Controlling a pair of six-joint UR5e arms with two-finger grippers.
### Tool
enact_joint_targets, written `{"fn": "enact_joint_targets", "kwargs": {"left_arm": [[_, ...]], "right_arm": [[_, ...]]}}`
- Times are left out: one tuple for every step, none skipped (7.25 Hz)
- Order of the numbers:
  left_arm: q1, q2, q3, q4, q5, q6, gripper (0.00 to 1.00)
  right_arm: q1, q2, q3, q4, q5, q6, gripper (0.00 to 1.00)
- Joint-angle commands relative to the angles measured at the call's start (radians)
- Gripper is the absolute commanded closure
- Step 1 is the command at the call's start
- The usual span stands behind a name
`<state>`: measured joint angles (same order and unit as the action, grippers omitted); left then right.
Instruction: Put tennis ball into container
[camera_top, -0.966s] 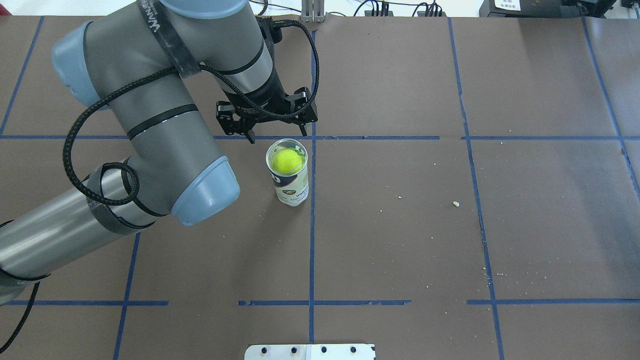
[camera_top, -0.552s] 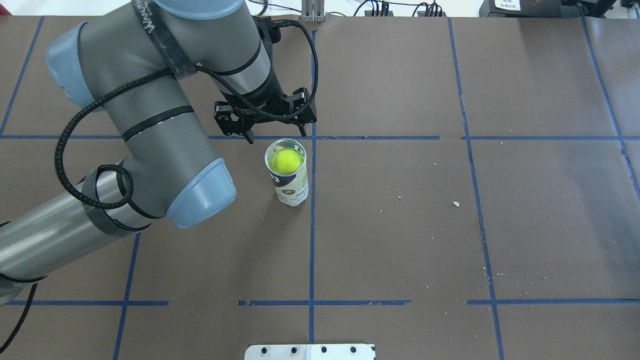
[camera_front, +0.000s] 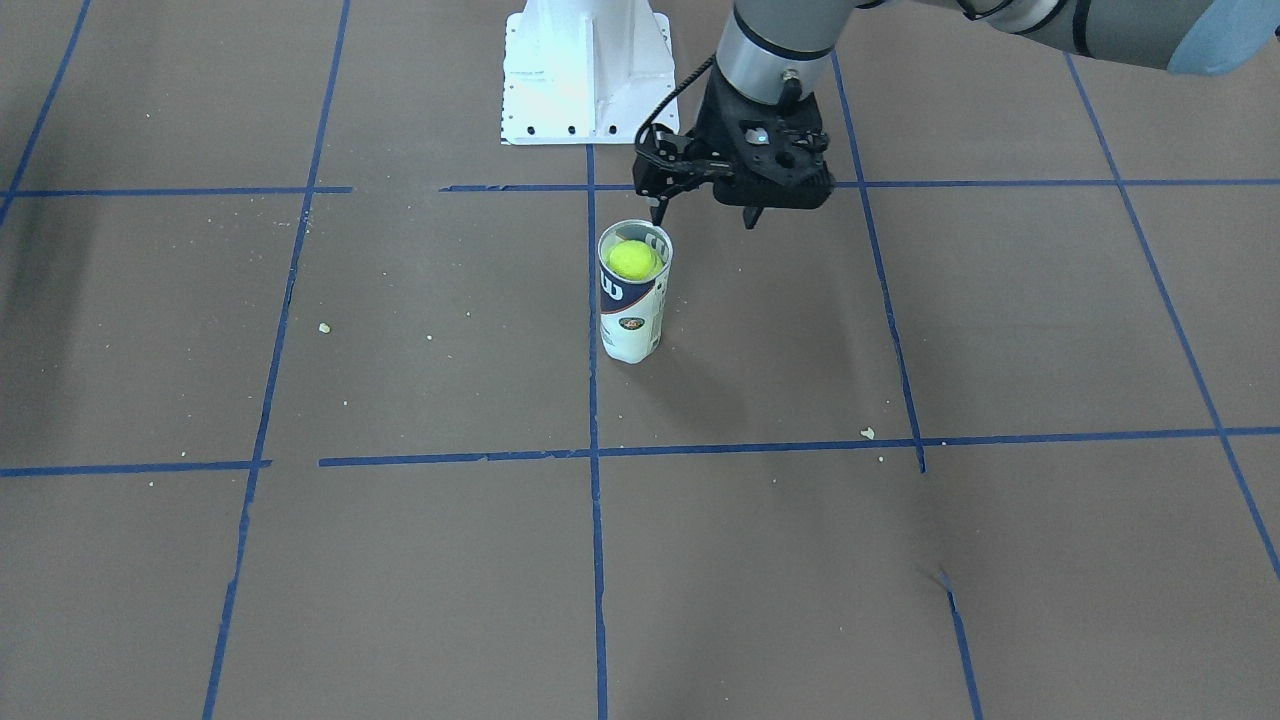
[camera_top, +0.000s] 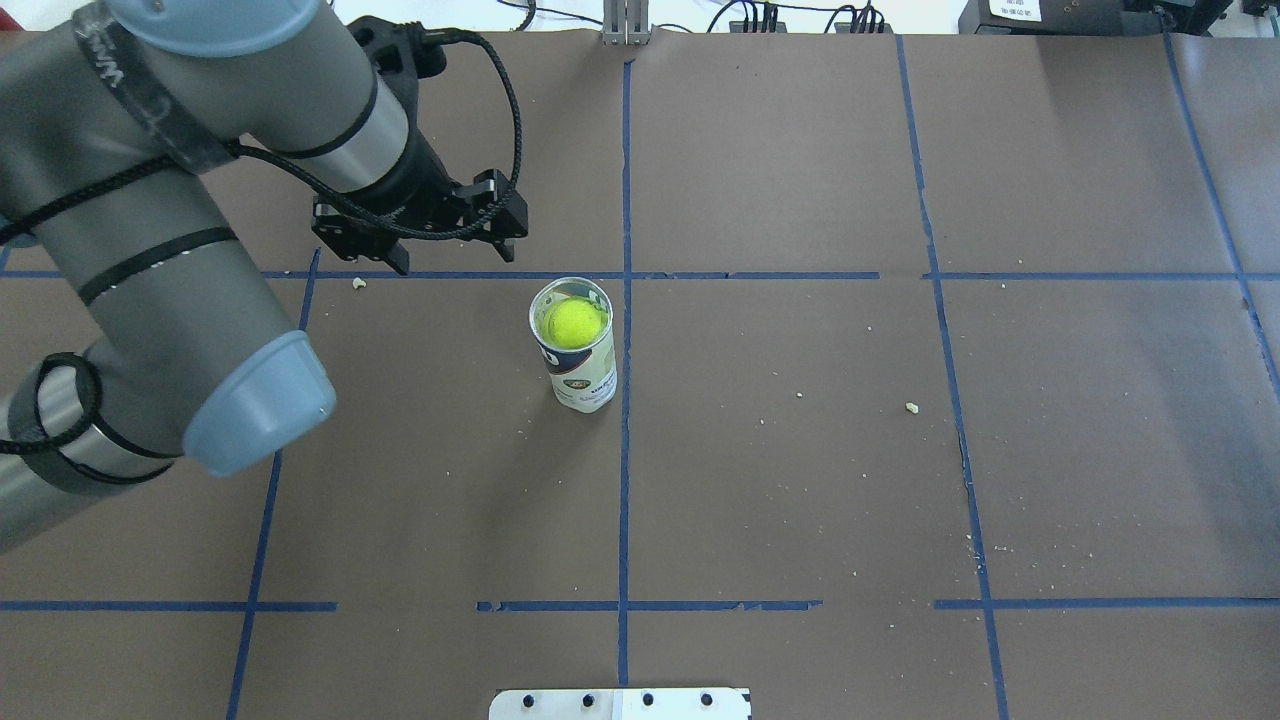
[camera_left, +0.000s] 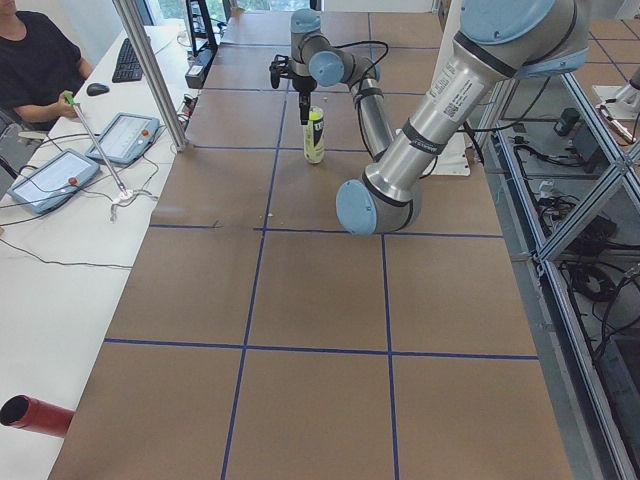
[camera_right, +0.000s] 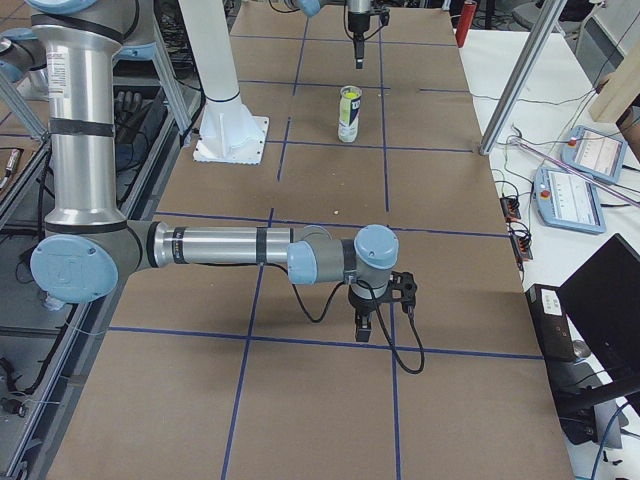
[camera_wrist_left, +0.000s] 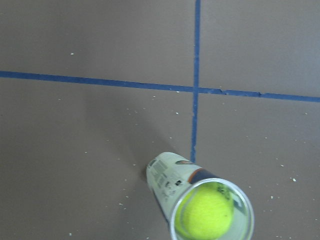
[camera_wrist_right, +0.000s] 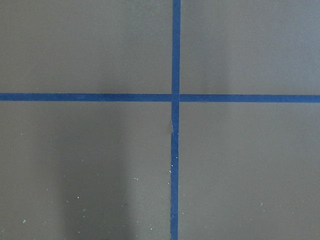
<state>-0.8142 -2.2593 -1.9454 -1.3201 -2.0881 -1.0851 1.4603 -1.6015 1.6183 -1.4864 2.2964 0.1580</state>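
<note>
Tennis ball (camera_top: 575, 322): neon yellow-green, sitting inside the container, near its open top; nothing grips it.
Container (camera_top: 580, 362): clear can with a navy band and a white lower label, standing upright on the brown worktop (camera_top: 800, 480), well away from every edge and about midway between its two ends. Its base is just on the robot's left of the long blue tape line (camera_top: 624, 500) that runs from the robot's edge toward the far edge.
Ball from the left wrist: seen through the can's open mouth, low in that view.
Left gripper (camera_top: 455, 255): fingers spread wide with nothing between them. It points down, apart from the can, off to the robot's left of it and a little toward the far edge, over a crosswise tape line.
Right gripper (camera_right: 375, 315): pointing down over the worktop toward the robot's right end, well apart from the can. It appears only in the side view, so I cannot tell how far its fingers are parted.
Right wrist view: bare worktop with a tape crossing.
Crumbs (camera_top: 911, 407): small pale specks scattered on the worktop to the robot's right of the can.
Robot base (camera_front: 588, 70): white, at the robot's edge of the worktop.
</note>
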Motion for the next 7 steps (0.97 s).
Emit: {"fn": "enact_joint_targets", "kwargs": {"left_arm": [[-0.229,0.171,-0.004,-0.005,-0.042,0.350,0.00],[-0.356,0.258,0.003,-0.005,-0.073,0.560,0.00],[-0.469,0.346,0.044,-0.007,-0.131,0.787,0.00],[-0.567,0.392,0.122,-0.007,-0.163,1.009,0.00],[-0.647,0.412,0.214,-0.026,-0.162,1.128,0.00],[-0.727,0.437,0.285,-0.095,-0.161,1.183,0.00],[-0.743,0.487,0.356,-0.175,-0.156,1.208,0.00]], "right_arm": [[0.000,0.000,0.000,0.000,0.000,0.000,0.00],[0.000,0.000,0.000,0.000,0.000,0.000,0.00],[0.000,0.000,0.000,0.000,0.000,0.000,0.00],[0.000,0.000,0.000,0.000,0.000,0.000,0.00],[0.000,0.000,0.000,0.000,0.000,0.000,0.00],[0.000,0.000,0.000,0.000,0.000,0.000,0.00],[0.000,0.000,0.000,0.000,0.000,0.000,0.00]]}}
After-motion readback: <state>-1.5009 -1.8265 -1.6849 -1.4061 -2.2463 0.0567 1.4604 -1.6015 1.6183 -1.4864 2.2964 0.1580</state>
